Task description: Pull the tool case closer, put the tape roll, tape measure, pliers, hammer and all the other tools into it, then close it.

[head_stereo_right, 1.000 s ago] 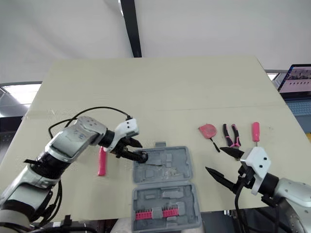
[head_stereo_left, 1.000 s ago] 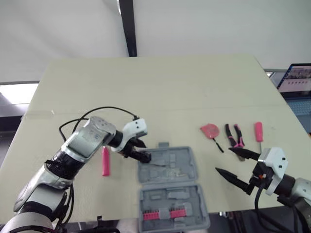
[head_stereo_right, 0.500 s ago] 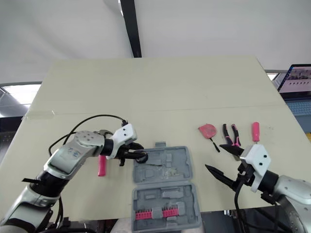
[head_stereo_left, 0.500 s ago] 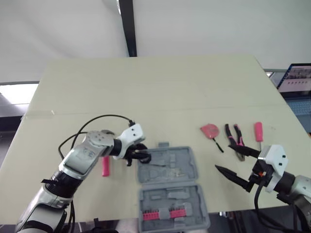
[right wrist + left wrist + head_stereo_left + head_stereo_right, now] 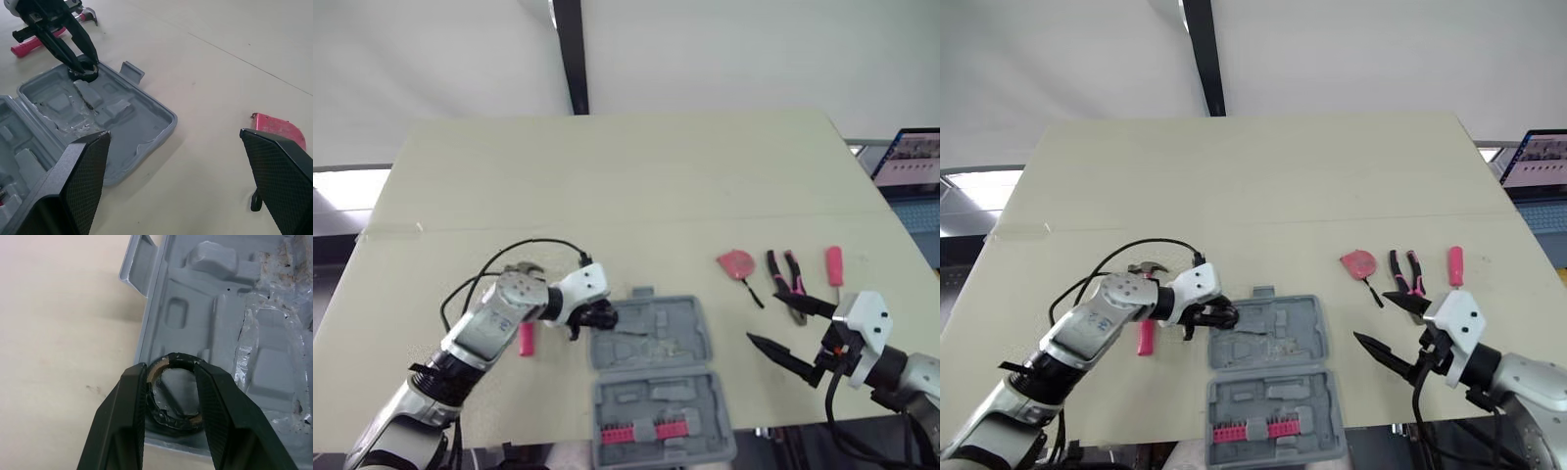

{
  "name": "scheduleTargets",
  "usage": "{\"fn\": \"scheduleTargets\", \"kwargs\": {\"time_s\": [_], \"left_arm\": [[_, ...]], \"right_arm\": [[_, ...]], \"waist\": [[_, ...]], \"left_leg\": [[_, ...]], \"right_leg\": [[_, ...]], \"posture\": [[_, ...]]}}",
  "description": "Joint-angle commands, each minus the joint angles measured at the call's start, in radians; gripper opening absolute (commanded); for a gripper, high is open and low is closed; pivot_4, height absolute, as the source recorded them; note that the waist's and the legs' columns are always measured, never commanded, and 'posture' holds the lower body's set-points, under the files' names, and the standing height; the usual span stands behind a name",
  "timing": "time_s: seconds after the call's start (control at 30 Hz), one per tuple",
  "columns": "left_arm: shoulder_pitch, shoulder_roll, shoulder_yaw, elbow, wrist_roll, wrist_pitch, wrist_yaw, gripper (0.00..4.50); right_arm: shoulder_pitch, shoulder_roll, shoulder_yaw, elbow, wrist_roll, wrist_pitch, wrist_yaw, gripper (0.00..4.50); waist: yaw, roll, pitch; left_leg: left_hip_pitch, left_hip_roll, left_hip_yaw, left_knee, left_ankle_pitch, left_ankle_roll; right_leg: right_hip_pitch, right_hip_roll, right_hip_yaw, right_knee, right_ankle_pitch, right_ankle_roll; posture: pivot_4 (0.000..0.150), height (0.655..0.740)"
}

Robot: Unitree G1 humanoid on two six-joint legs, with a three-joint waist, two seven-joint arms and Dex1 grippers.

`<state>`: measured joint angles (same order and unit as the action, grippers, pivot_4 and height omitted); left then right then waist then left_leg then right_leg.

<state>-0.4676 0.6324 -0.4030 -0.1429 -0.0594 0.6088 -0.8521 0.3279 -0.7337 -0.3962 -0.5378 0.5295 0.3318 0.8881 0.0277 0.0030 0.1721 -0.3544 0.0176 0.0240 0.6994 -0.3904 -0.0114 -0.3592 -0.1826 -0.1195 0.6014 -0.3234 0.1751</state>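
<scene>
Carrying everything is the pale desk (image 5: 636,186). On it, at the middle of the near edge, I see the grey tool case (image 5: 666,338) lying open, both halves flat. The half closer to me holds a row of pink bits (image 5: 643,432).

My left end effector (image 5: 600,315) sits at the far left corner of the case, its fingers pinching the tape roll (image 5: 178,359). My right end effector (image 5: 761,311) hangs above the desk's near edge to the right of the case, its two black fingers spread wide and gripping nothing.

The hammer (image 5: 526,340) lies on the desk just left of the case, its pink handle pointing toward the near edge and partly under my left arm.

Toward the right edge, three tools lie in a row, apart from each other. The pliers (image 5: 785,272) are in the middle, the pink-handled screwdriver (image 5: 835,266) is nearest the right edge, and the pink tape measure (image 5: 736,262) is nearest the case.

The tape roll is a small black ring above the corner recess of the case. I cannot tell whether it touches the tray.
</scene>
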Motion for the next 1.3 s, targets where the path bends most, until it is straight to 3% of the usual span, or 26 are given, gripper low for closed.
{"fn": "scheduleTargets", "kwargs": {"time_s": [0.03, 0.37, 0.9, 1.17, 1.3], "left_arm": [[0.016, 0.005, -0.013, 0.007, 0.038, -0.034, 0.003, 1.66], [0.071, -0.016, -0.011, 0.02, 0.095, -0.116, 0.043, 1.66], [0.253, -0.026, 0.088, -0.015, 0.084, -0.209, 0.105, 1.66], [0.239, -0.05, 0.111, 0.031, 0.076, -0.225, 0.111, 1.66], [0.194, -0.097, 0.196, -0.002, -0.016, -0.206, 0.113, 1.66]], "right_arm": [[0.001, -0.006, -0.024, -0.02, 0.006, -0.001, -0.008, 4.5], [-0.009, -0.006, -0.02, -0.012, 0.003, -0.002, -0.008, 4.5], [-0.012, -0.008, -0.026, -0.005, 0.0, -0.006, -0.008, 4.5], [-0.018, -0.01, -0.024, 0.004, -0.004, -0.008, -0.005, 4.5], [-0.02, -0.013, -0.027, 0.009, 0.0, -0.007, 0.0, 4.5]], "waist": [[0.0, 0.0, 0.0], [0.002, 0.0, 0.0], [-0.002, 0.001, -0.001], [-0.001, 0.002, -0.002], [0.0, 0.004, -0.003]], "left_leg": [[0.0, 0.0, 0.0, 0.0, 0.0, 0.0], [0.001, 0.0, 0.0, 0.0, 0.0, 0.0], [0.002, 0.0, 0.0, -0.001, 0.0, 0.0], [0.002, 0.0, 0.0, -0.001, 0.0, 0.0], [0.002, 0.0, 0.0, 0.0, 0.0, 0.0]], "right_leg": [[0.0, 0.0, 0.0, 0.0, 0.0, 0.0], [0.001, 0.0, 0.0, 0.0, 0.0, 0.0], [0.002, 0.0, 0.0, 0.0, 0.0, 0.0], [0.002, 0.0, 0.0, 0.0, 0.0, 0.0], [0.002, 0.0, 0.0, 0.0, 0.0, 0.0]], "posture": [[0.15, 0.74], [0.15, 0.74], [0.15, 0.74], [0.15, 0.74], [0.15, 0.74]]}}
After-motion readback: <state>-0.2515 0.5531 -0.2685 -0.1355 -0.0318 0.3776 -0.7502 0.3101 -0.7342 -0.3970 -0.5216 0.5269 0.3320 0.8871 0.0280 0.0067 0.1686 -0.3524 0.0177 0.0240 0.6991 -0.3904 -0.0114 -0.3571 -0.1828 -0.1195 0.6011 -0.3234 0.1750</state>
